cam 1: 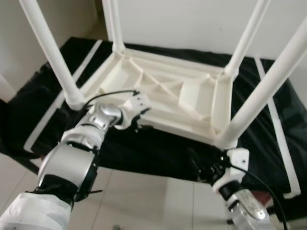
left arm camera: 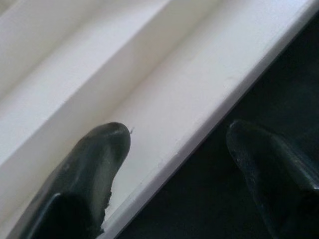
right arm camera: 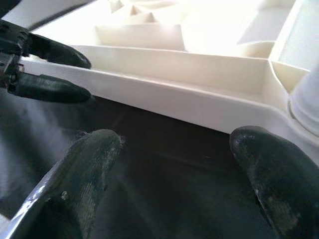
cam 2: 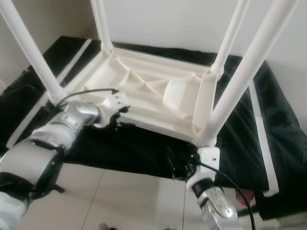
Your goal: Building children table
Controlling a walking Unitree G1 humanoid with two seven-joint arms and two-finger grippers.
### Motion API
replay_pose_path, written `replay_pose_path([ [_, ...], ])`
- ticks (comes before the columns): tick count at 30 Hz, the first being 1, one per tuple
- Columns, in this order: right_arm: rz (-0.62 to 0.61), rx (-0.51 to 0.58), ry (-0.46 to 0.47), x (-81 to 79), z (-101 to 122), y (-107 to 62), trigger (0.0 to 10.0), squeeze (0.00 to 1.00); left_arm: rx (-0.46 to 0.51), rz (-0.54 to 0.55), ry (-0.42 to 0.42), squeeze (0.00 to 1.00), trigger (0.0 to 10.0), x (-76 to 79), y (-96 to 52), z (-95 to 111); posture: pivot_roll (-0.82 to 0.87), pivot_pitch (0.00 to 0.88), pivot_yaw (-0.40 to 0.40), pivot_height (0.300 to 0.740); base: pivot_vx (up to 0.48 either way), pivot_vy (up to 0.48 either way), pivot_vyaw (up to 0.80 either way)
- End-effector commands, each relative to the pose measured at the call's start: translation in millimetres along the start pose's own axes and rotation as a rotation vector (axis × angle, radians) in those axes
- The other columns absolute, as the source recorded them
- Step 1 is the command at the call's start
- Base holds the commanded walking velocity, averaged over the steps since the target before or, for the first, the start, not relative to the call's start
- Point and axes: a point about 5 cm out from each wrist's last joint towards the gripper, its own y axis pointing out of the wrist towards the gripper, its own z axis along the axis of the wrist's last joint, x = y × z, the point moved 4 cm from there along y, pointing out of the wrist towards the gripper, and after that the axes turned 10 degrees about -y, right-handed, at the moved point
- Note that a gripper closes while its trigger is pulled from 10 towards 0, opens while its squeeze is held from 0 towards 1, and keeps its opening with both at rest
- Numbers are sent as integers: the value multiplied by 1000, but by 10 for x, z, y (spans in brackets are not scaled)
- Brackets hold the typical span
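left end effector, fingers spread, straddles the near rim of the upturned children table on black cloth; i keep right end effector open, just short of it.

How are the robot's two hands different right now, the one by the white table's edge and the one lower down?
The left gripper has its jaws open astride the near rim of the upturned white plastic children's table, one finger over the rim. The right gripper, also open, sits lower over the black cloth, short of the rim near a corner leg, touching nothing. Both have two black fingers, and both point toward the table.
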Motion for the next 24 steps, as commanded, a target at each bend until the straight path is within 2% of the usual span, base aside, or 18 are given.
replay_pose_path([
  [1,-17,-15,1,40,-15,-25,10000,0,49,562,-5,0,10000,-453,-114,-27,-97,190,20,740,0,0,0],
  [3,-35,-14,-8,89,-5,-25,10000,0,17,530,0,0,10000,-412,-85,-85,-96,190,21,740,0,0,0],
  [6,-127,-13,-26,286,3,7,10000,0,-79,371,4,0,10000,-266,-30,-283,-98,177,33,740,0,0,0],
  [8,-127,-13,-26,286,3,7,10000,0,-79,371,4,0,10000,-266,-30,-283,-98,177,33,740,0,0,0],
  [12,-183,-34,-21,383,-65,54,10000,0,-79,280,-16,0,10000,-183,-14,-327,-93,162,40,740,0,0,0],
  [14,-183,-34,-21,383,-65,54,10000,0,-79,280,-16,0,10000,-183,-14,-327,-93,162,40,740,0,0,0],
  [18,-223,-68,-15,456,-169,101,10000,0,-62,197,-47,0,10000,-44,47,-390,-81,145,44,740,0,0,0],
  [19,-240,-88,-16,513,-252,175,10000,0,-81,77,-62,0,10000,250,182,-569,-78,142,44,740,0,0,0],
  [20,-240,-88,-16,513,-252,175,10000,0,-81,77,-62,0,10000,250,182,-569,-78,142,44,740,0,0,0],
  [22,-246,-85,-31,565,-271,247,10000,0,-83,-19,-89,0,10000,518,292,-685,-69,134,46,740,0,0,0],
  [24,-246,-79,-41,611,-263,310,10000,0,-76,-77,-106,0,10000,688,356,-727,-69,131,46,740,0,0,0],
])
